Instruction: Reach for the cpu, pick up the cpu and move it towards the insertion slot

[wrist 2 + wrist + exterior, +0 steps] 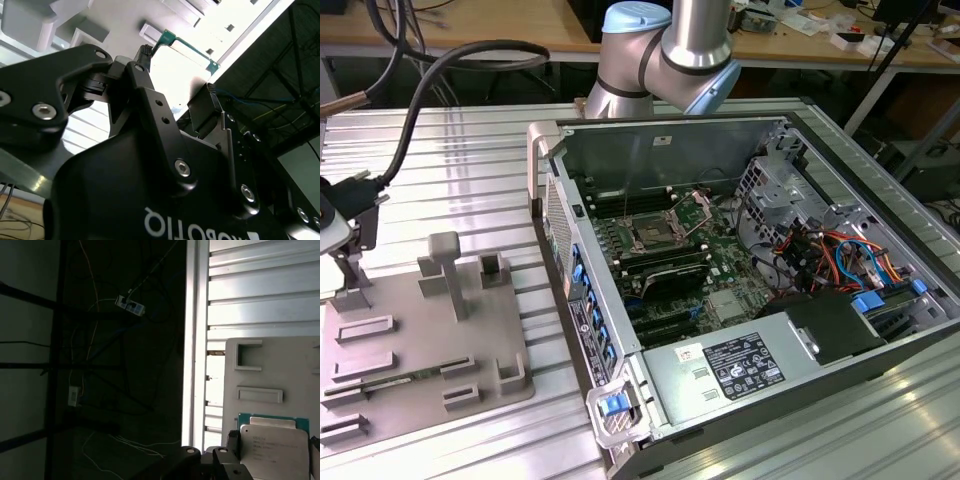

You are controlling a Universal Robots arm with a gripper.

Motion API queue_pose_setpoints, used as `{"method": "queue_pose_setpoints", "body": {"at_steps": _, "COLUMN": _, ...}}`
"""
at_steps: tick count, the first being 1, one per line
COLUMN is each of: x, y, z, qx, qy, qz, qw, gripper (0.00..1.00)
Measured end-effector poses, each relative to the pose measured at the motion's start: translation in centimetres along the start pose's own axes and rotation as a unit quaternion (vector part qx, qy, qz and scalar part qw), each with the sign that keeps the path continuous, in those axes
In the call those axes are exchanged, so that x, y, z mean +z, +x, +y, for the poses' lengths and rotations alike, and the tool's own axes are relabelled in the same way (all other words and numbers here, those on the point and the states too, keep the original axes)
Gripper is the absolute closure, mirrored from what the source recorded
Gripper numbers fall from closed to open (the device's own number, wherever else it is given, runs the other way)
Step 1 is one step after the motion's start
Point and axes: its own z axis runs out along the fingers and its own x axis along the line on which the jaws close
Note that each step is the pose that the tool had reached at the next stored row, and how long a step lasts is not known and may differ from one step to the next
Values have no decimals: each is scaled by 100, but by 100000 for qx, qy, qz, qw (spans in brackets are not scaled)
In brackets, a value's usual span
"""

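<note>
The cpu (275, 452) is a flat square chip with a silvery top on a green board. It sits between my gripper's (274, 441) two black fingers (232, 440). In the second wrist view the fingertips (145, 51) press on two opposite edges of the cpu (182, 62), so my gripper (177, 69) is shut on it. In the exterior view my gripper (355, 235) hangs at the far left, over the back corner of the grey tray (410, 340). The insertion slot (650, 237), a metal-framed socket with its wire lever up, lies inside the open computer case.
The open computer case (740, 260) fills the exterior view's right, with walls, cables and a drive cage around the board. Grey posts (445, 270) stand up from the tray, and a thin memory stick (390, 380) lies in it. A thick black cable (415, 110) arcs above the ribbed metal table.
</note>
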Motion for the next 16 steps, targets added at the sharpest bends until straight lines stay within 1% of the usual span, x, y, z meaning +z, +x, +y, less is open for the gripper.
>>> {"method": "queue_pose_setpoints", "body": {"at_steps": 3, "x": -64, "y": 0, "z": 3, "qx": 2, "qy": 1, "qz": -1, "qw": 100000, "gripper": 45}}
{"method": "queue_pose_setpoints", "body": {"at_steps": 8, "x": -194, "y": 1, "z": 8, "qx": -2, "qy": 0, "qz": -1, "qw": 100000, "gripper": 45}}
{"method": "queue_pose_setpoints", "body": {"at_steps": 10, "x": -289, "y": 2, "z": 12, "qx": 1, "qy": 2, "qz": -2, "qw": 100000, "gripper": 45}}
{"method": "queue_pose_setpoints", "body": {"at_steps": 12, "x": -338, "y": 2, "z": 13, "qx": -1, "qy": -1, "qz": -5, "qw": 100000, "gripper": 45}}
{"method": "queue_pose_setpoints", "body": {"at_steps": 14, "x": -420, "y": 2, "z": 17, "qx": 0, "qy": -3, "qz": -5, "qw": 100000, "gripper": 45}}
{"method": "queue_pose_setpoints", "body": {"at_steps": 16, "x": -475, "y": 3, "z": 19, "qx": 2, "qy": 0, "qz": -3, "qw": 100000, "gripper": 45}}
